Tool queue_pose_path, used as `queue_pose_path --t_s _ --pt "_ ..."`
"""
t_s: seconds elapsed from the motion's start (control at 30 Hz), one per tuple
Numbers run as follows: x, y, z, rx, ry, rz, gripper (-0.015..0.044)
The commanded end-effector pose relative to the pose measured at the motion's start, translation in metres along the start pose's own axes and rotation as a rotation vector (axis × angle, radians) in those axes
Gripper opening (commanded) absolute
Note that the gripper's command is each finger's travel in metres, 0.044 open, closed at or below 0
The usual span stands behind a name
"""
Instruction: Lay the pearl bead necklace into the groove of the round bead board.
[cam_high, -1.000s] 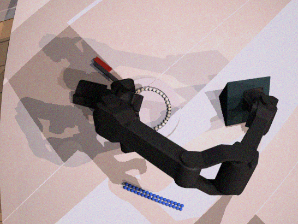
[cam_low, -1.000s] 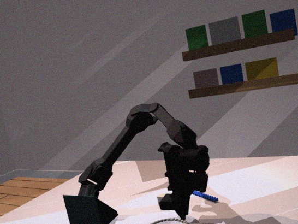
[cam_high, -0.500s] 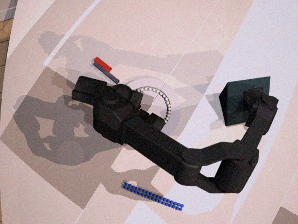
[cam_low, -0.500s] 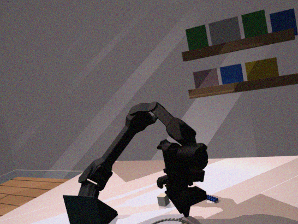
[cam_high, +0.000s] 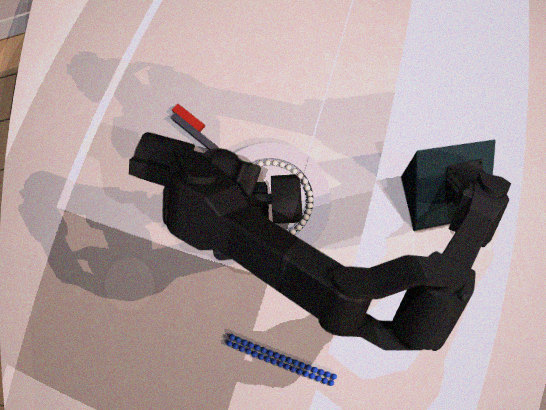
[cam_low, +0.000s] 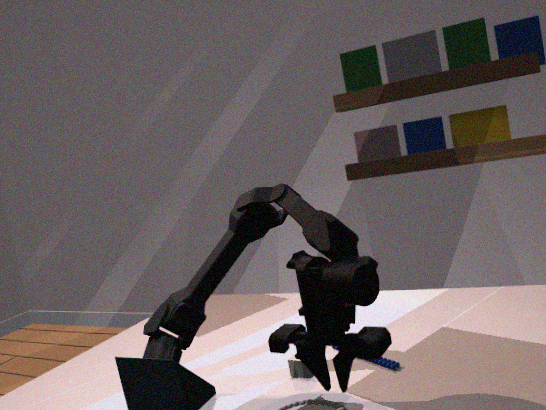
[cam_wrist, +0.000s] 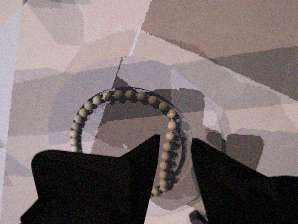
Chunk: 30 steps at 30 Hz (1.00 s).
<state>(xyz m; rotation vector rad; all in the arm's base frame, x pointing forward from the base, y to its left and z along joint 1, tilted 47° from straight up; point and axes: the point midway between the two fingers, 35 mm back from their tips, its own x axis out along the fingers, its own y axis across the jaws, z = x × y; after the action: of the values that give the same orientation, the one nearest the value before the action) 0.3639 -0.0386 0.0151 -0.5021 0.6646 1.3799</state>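
The pearl bead necklace (cam_high: 309, 192) (cam_wrist: 117, 94) lies as a ring mostly in the groove of the round, pale bead board (cam_high: 322, 172) (cam_wrist: 202, 117), but the side near the fingers lies inward, out of the groove. Its left part is hidden under the arm in the top view. In the exterior view only the top of the board and beads (cam_low: 310, 401) shows at the bottom edge. My gripper (cam_high: 280, 197) (cam_low: 334, 387) (cam_wrist: 175, 141) hovers just above the board, fingers pointing down and drawn close with a narrow gap. In the wrist view one side of the necklace runs under that gap. Nothing is held between the fingers.
A strand of blue beads (cam_high: 280, 360) (cam_low: 382, 362) lies straight on the table away from the board. A red and grey tool (cam_high: 188, 118) lies beside the board. The arm's dark teal base block (cam_high: 430, 170) (cam_low: 160, 385) stands on the other side.
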Motion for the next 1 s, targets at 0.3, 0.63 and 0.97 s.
queue_pose_path --t_s 0.3,0.63,0.97 --pt "0.009 -0.001 -0.001 -0.029 0.006 -0.002 0.012" --pt "0.024 -0.001 -0.001 -0.027 0.005 0.0 0.012" --pt "0.039 0.0 -0.001 -0.025 0.004 0.002 0.012"
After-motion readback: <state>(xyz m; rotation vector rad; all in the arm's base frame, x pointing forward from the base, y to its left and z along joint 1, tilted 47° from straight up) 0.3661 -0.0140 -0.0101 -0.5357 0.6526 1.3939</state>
